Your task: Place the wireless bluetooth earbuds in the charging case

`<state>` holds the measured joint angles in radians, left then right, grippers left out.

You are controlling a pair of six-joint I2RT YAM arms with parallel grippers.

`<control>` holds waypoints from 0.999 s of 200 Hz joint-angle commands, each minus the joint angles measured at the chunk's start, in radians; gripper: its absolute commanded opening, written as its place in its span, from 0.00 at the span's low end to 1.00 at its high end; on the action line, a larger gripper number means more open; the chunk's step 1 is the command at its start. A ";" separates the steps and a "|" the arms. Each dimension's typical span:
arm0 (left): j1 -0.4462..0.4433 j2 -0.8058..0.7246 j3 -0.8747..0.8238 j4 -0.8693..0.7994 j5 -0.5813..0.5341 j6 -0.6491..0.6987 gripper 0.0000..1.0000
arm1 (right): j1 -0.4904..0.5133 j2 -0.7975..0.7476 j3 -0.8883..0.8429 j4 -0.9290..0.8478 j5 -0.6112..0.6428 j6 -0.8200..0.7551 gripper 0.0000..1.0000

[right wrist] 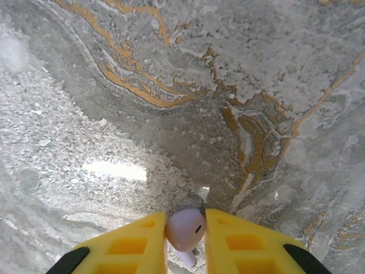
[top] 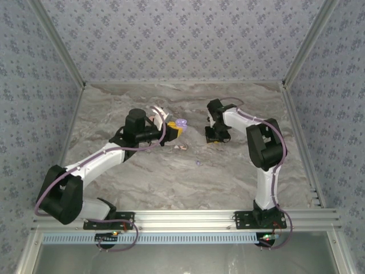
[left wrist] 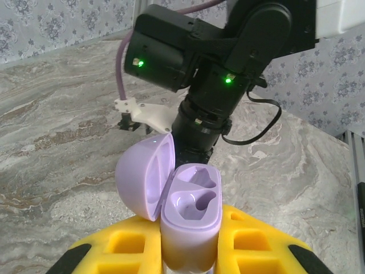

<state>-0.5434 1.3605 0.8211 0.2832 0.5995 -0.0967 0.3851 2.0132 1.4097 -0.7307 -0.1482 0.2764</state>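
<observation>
The lilac charging case (left wrist: 191, 220) stands upright between the yellow fingers (left wrist: 251, 242) of my left gripper (left wrist: 191, 254), which is shut on it. Its lid (left wrist: 142, 177) hangs open to the left and both moulded wells are empty. In the top view the case (top: 181, 123) sits at the tip of the left gripper (top: 173, 130), left of the table's centre. My right gripper (right wrist: 185, 233) is shut on one lilac earbud (right wrist: 186, 227), stem pointing down, just above the marble table (right wrist: 171, 85). In the top view the right gripper (top: 217, 137) points down, a short way right of the case.
A small pinkish-white piece (top: 181, 146) lies on the marble just in front of the case, and a tiny lilac piece (top: 198, 162) lies nearer the arms. The right arm's black wrist (left wrist: 217, 68) looms close behind the case. Patterned walls (top: 182, 34) close in three sides.
</observation>
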 commanded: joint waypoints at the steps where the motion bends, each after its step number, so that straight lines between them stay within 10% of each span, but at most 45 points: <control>1: -0.015 0.043 -0.021 0.083 -0.033 -0.047 0.10 | -0.016 -0.031 -0.067 0.106 -0.101 0.049 0.23; 200: -0.072 0.225 -0.099 0.315 -0.223 -0.202 0.11 | -0.118 -0.315 -0.380 0.526 -0.384 0.200 0.23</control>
<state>-0.6014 1.5749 0.7292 0.5404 0.3927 -0.2832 0.2741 1.7626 1.0531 -0.2695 -0.4725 0.4461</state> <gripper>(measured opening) 0.191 0.232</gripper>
